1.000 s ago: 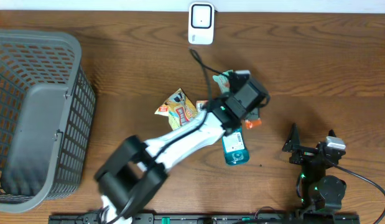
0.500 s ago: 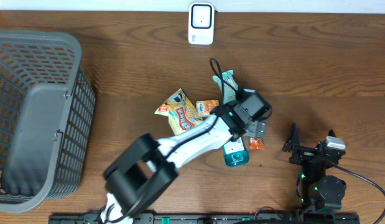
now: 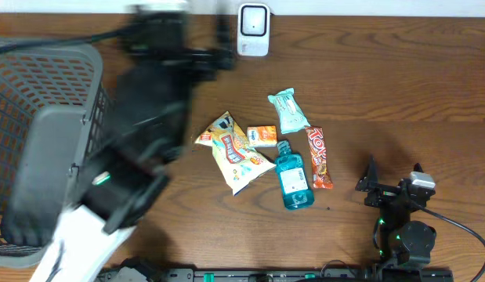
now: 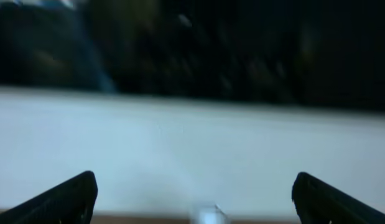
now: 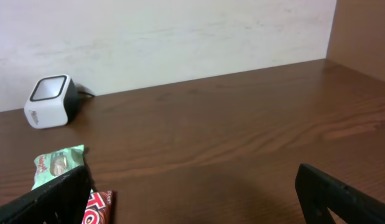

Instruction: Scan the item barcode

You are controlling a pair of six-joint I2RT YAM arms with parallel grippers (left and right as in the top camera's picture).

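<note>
Overhead: left arm is a motion-blurred streak running from the near left corner up over the grey basket (image 3: 32, 48) to the far edge of the table (image 3: 414, 86). Left gripper (image 4: 193, 198) is beside the white scanner (image 3: 253, 30), on its left; too smeared in this view to read the fingers.

Left wrist view: both fingers (image 4: 61, 198) sit at the bottom corners, wide apart, nothing between them. Pale wall fills the middle, and a blurred white shape shows at the bottom edge between the fingers.

Items, all flat on the table in one cluster at centre, none in either gripper:
- yellow snack bag (image 3: 234, 153), leftmost
- small orange box (image 3: 262, 135), touching the bag's right edge
- mint-green packet (image 3: 289, 111), farthest from the robot
- blue bottle (image 3: 293, 180), cap toward the orange box
- red candy bar (image 3: 319, 157), just right of the bottle

The cluster is well apart from the left fingers.

Right gripper (image 3: 393, 174) is parked near the table's front edge, right of the candy bar and clear of it. Fingers spread, empty. In the right wrist view the green packet and an end of the candy bar lie ahead, just beside the left-hand finger; the scanner is far beyond by the wall
</note>
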